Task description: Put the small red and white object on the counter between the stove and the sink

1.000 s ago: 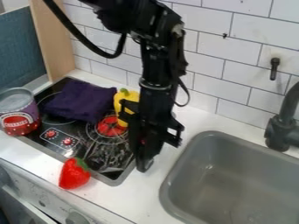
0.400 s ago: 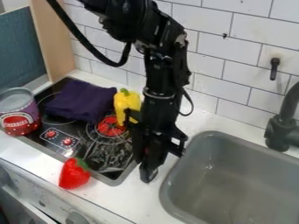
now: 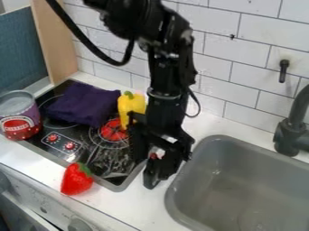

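camera view: gripper hangs beside sink; can near purple cloth.

Bench: white surface. Black stove positioned at left; grey sink set in at right. Strawberry (red, leaf toward the stove) noted at the stove's front edge.

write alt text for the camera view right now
Black robot gripper hanging at a white counter between a black stovetop and a gray sink. A folded purple cloth lies beside a yellow pepper; a red strawberry sits at the stovetop's front edge, a can at its left.
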`<state>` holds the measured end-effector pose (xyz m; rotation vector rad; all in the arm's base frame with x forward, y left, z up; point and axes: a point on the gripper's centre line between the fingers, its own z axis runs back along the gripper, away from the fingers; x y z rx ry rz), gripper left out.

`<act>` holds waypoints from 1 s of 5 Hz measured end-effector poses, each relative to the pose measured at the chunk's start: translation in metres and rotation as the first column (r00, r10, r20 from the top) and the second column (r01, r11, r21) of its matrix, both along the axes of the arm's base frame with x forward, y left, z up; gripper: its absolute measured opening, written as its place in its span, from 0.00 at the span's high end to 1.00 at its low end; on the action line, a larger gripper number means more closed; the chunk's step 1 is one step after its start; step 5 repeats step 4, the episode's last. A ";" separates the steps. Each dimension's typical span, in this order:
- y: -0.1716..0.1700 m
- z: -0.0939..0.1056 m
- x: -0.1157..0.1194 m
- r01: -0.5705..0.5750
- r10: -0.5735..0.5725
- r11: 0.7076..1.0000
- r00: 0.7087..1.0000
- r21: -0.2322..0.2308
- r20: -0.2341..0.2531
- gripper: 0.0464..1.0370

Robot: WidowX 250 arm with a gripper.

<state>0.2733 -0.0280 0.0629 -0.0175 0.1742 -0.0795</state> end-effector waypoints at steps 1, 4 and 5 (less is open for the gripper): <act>0.002 0.024 -0.010 0.006 -0.006 1.000 1.000 -0.002 0.000 0.03; 0.099 0.063 -0.089 -0.096 0.098 0.995 0.993 0.028 -0.072 0.04; 0.099 0.063 -0.089 -0.096 0.098 0.995 0.993 0.028 -0.072 0.04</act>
